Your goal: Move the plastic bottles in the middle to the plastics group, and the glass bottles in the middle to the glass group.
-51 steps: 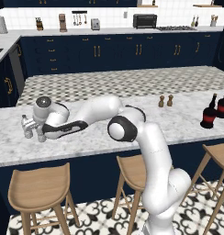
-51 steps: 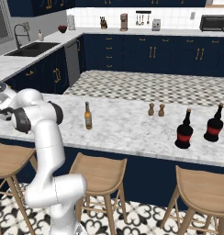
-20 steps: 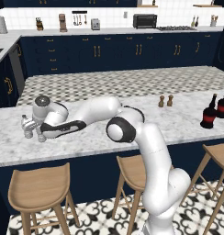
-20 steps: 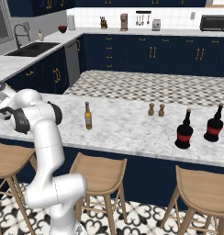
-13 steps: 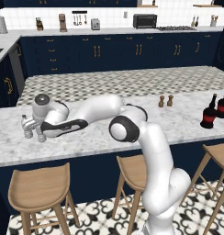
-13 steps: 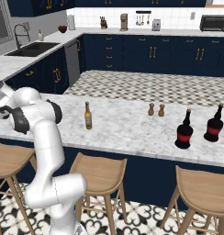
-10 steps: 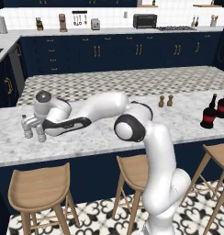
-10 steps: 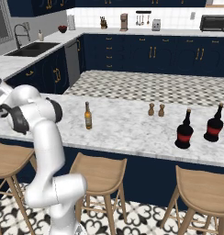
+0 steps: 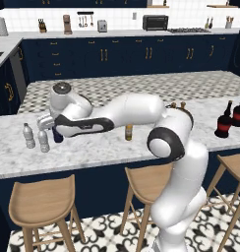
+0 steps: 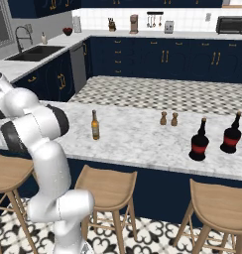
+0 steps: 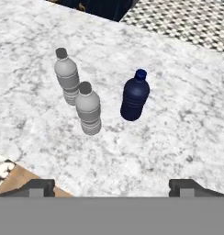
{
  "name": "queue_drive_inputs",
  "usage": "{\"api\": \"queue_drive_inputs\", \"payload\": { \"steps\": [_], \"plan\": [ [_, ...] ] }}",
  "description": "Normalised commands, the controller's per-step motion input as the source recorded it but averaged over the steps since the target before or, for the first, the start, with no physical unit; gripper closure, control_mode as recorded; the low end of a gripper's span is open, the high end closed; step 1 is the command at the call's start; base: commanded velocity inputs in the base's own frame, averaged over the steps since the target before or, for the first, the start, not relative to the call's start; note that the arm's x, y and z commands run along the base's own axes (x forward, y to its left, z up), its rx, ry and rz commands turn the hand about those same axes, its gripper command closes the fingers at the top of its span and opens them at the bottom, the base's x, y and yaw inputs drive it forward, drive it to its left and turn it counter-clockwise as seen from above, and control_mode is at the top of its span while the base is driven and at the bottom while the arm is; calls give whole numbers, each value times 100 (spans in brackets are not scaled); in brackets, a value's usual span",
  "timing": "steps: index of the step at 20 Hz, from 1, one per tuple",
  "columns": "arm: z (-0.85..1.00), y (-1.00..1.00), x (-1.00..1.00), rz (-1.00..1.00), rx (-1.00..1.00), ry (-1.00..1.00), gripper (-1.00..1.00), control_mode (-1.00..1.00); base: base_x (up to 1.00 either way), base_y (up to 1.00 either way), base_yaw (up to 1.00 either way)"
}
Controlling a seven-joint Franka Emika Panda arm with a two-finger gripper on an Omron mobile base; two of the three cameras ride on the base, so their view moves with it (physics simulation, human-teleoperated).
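My gripper [image 11: 112,186] is open and holds nothing; it hangs above the left end of the marble counter [image 9: 97,147]. Below it stand two small clear water bottles [image 11: 88,109] [image 11: 67,77], upright and close together, with a dark blue bottle [image 11: 134,95] beside them: the plastics group. In the left base view the gripper [image 9: 45,127] hovers just over the dark blue bottle. The slim amber bottle [image 10: 95,125] stands alone mid-counter. Two squat black bottles with red bands [image 10: 199,141] [image 10: 232,134] stand at the right end.
Two small brown shakers [image 10: 168,118] sit behind the middle of the counter. Wooden stools [image 9: 41,202] line the near side of the island. The arm's long white link [image 9: 127,110] stretches over the counter, passing in front of the amber bottle [image 9: 128,132].
The gripper has let go of the dark blue bottle, opened wide and lifted a little above it. The bottle stays upright beside the other two.
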Motion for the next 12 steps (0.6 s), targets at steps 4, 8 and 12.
{"api": "queue_drive_inputs", "payload": {
  "steps": [4,8,12],
  "plan": [
    [64,-95,-44,0,-5,23,-100,-100,0,0,0],
    [20,-100,-55,0,-8,20,-100,-100,0,0,0],
    [-20,-100,-51,0,-22,2,-100,-100,0,0,0]
  ]
}}
